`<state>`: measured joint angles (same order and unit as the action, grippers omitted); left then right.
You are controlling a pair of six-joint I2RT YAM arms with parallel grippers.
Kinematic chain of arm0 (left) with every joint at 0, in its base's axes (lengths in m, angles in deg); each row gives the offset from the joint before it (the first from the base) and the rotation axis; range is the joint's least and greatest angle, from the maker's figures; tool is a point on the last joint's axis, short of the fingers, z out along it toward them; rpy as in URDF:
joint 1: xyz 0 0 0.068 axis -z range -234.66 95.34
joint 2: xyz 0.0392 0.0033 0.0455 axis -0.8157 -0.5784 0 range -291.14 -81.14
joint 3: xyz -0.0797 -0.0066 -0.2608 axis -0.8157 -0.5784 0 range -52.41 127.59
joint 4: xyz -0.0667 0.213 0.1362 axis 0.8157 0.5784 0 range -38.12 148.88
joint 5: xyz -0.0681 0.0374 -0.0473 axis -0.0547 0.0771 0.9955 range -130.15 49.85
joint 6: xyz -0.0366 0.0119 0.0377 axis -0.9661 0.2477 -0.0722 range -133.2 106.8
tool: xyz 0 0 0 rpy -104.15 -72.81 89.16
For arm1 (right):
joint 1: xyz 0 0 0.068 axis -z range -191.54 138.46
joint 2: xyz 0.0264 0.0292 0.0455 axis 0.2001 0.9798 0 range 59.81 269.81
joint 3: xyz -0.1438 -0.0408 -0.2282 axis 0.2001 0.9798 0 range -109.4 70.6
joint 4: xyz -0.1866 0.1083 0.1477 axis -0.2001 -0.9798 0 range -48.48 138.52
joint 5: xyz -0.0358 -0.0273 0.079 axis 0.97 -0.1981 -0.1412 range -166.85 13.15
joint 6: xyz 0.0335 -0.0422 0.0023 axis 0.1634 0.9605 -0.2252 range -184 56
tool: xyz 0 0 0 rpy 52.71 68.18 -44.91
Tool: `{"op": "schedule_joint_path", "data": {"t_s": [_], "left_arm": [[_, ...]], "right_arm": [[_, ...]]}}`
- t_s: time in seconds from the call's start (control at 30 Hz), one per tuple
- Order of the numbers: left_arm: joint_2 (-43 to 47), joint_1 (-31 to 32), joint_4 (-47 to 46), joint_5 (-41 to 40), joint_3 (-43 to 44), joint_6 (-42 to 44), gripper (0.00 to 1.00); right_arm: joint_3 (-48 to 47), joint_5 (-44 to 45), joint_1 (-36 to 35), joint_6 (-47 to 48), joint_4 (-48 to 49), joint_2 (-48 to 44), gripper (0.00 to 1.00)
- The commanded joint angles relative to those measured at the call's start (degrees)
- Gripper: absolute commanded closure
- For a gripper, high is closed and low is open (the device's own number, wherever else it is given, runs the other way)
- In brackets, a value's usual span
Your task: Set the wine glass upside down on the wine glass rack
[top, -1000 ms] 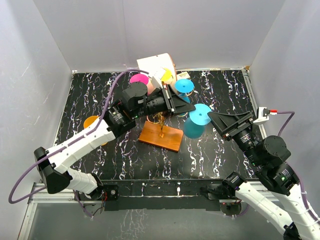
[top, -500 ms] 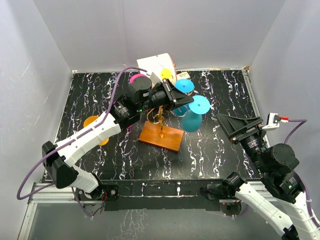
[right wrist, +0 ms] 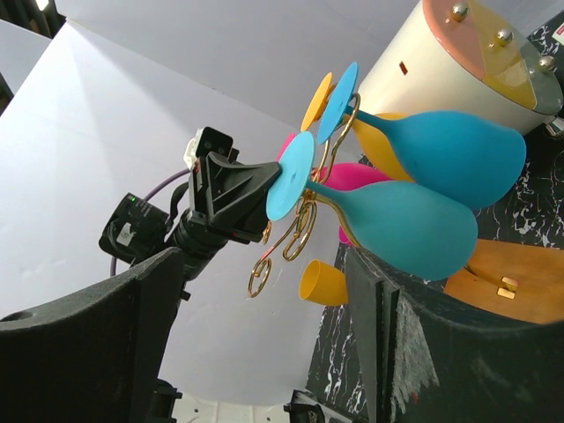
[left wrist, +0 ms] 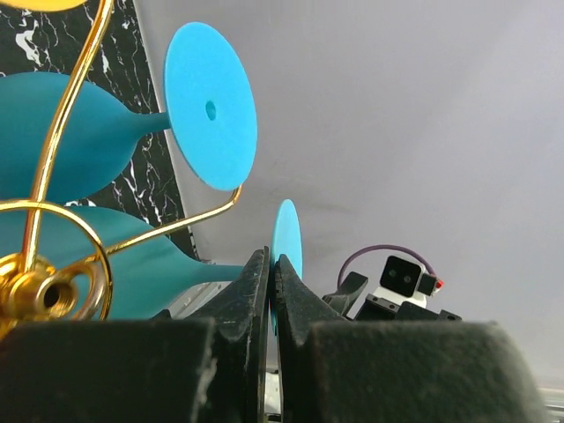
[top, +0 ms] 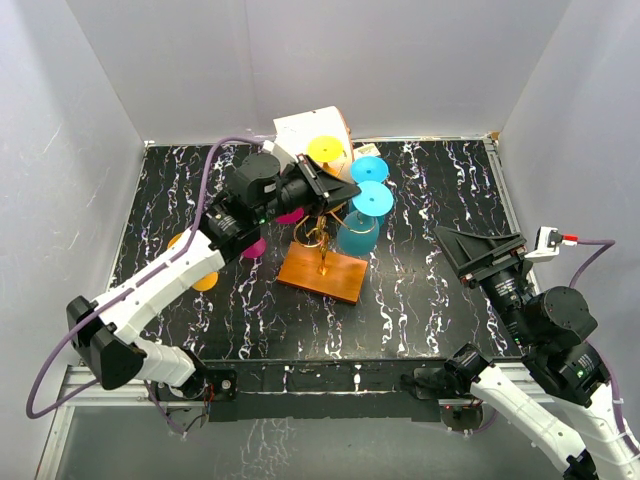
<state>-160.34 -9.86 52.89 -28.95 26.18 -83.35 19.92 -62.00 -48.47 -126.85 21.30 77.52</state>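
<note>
The left arm (top: pixel 160 285) stretches far forward and inward, wrist rolled onto its side, and the left gripper (top: pixel 335 195) has its jaws pressed together. The right arm (top: pixel 545 330) sits bent close to its base. The right gripper (top: pixel 478 240) is raised and pointing forward, jaws spread wide.

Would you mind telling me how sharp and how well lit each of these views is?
Top external: even, soft light, sharp. Left wrist: the left claw looms dark and soft; the teal wine glass it pinches is crisp. Right wrist: right claw's fingers shadowed, the rest sharp.
</note>
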Motion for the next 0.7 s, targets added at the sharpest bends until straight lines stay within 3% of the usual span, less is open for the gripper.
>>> {"op": "schedule_joint_path", "data": {"t_s": [0.0, 0.67], "left_arm": [[5.63, -0.49, -0.21, -0.47, -1.42, -0.26, 1.0], [11.84, -1.2, 1.64, -1.78, -7.06, 2.64, 1.0]], "right_arm": [[-0.29, 0.63, -0.25, 0.8, 1.03, 0.13, 0.28], [0.8, 0.25, -0.25, 0.03, 1.56, 1.18, 0.28]]}}
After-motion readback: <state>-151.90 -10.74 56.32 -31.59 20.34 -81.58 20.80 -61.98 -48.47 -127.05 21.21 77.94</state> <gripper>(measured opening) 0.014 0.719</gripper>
